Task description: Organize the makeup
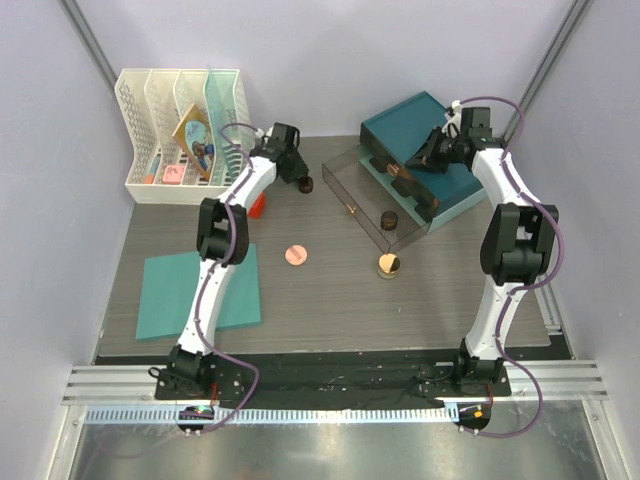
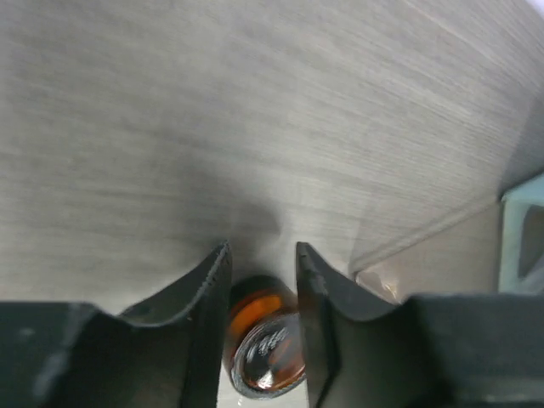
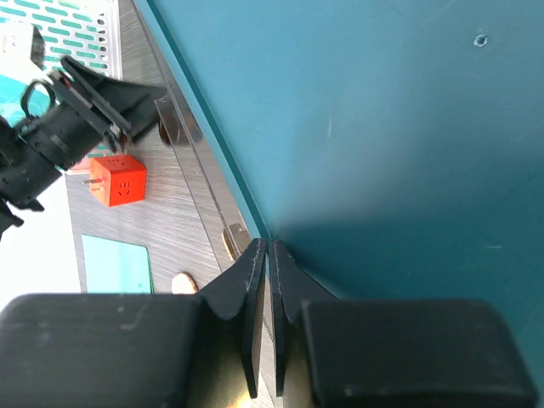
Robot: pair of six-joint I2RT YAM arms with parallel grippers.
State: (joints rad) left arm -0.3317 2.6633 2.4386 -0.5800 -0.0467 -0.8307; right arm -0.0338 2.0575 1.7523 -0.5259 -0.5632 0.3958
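left gripper (image 2: 263, 263): your two fingers (image 2: 208, 293) sit on either side of the brown jar (image 2: 265, 353). The jar fills the gap and touches both, so it looks pinched. Can't tell if it's off the table (image 1: 330, 300).
brown jar spot: upper middle of the top view, right at the left gripper tip, between the rack (image 1: 180, 125) and the clear tray (image 1: 340, 175).
right gripper (image 3: 265, 255): fingers pressed together with just a thin slit between them and nothing in it. You're hovering over the teal box (image 3: 382, 127) at the upper right of the top view.
second jar (image 1: 390, 219): dark, sitting inside the lower end of the clear tray.
gold jar (image 1: 389, 265): on the table just below the tray, centre right.
pink compact (image 1: 295, 255): flat on the table, dead centre, well apart from both grippers.
orange cube (image 1: 258, 205): beside your left arm, below the rack.
mat (image 1: 230, 300): teal, lower left, partly under the left arm.
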